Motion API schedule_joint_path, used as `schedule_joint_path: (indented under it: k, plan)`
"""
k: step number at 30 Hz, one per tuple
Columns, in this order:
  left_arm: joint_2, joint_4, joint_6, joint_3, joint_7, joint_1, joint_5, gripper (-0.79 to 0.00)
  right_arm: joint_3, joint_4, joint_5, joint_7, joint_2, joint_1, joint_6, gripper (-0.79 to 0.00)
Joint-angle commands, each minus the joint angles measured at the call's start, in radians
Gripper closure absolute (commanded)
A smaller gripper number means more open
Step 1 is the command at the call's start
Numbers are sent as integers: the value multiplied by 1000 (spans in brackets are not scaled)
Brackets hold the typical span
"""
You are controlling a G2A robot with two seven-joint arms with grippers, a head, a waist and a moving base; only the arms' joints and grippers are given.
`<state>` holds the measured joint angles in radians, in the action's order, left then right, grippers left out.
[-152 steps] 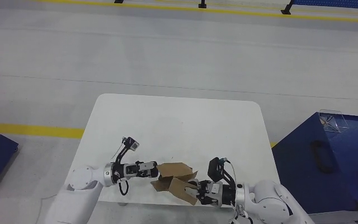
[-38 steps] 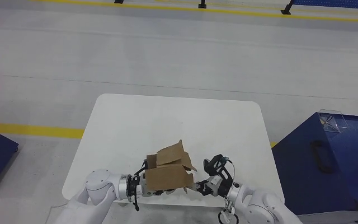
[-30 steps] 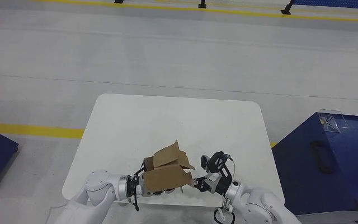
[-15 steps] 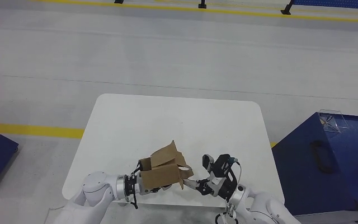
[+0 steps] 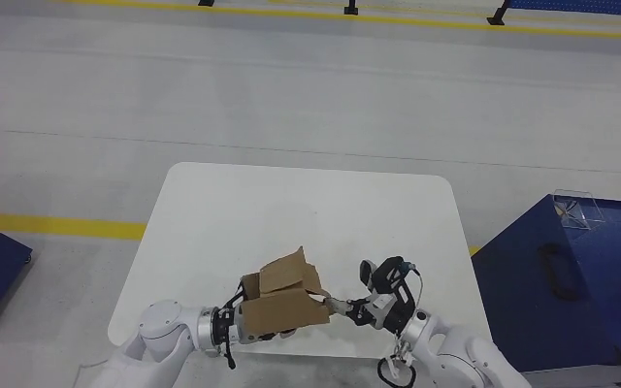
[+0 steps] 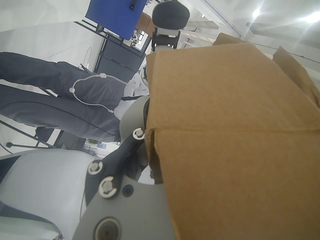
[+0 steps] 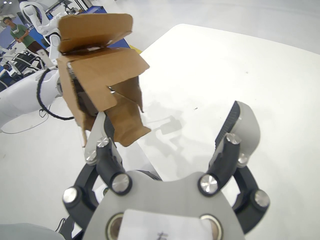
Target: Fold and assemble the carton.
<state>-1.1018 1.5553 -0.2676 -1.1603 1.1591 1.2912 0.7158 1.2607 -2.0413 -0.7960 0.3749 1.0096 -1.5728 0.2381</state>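
Sitting on a pale floor w/ yellow lines [image 5: 68, 226]: 1 white table [image 5: 291, 204], 1 blue cabinet [image 5: 553, 281] off to its right. 1 carton [image 5: 281, 299], flaps loose, held up over the table's near edge by L gripper [image 5: 260, 335], clamped on a carton wall. R gripper [image 7: 168, 116] spread wide, gripping nothing, one finger against the carton's lower flap. 2 grippers total.

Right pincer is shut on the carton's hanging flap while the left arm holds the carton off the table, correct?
No: the right pincer is open, fingers spread wide, not shut on the carton, as the right wrist view shows. The rest stands.
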Motion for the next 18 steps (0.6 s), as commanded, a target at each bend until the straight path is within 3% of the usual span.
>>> schedule_joint_path:
  k: [1, 13, 18]
  plan:
    - [2, 13, 11, 4, 15, 3, -9, 0, -2, 10, 14, 13, 2, 11, -4, -785]
    - [14, 95, 109, 16, 100, 42, -66, 0, -62, 57, 4, 28, 18, 65, -32, -785]
    - [15, 82, 110, 19, 84, 38, -61, 0, -27, 43, 25, 5, 16, 48, -27, -785]
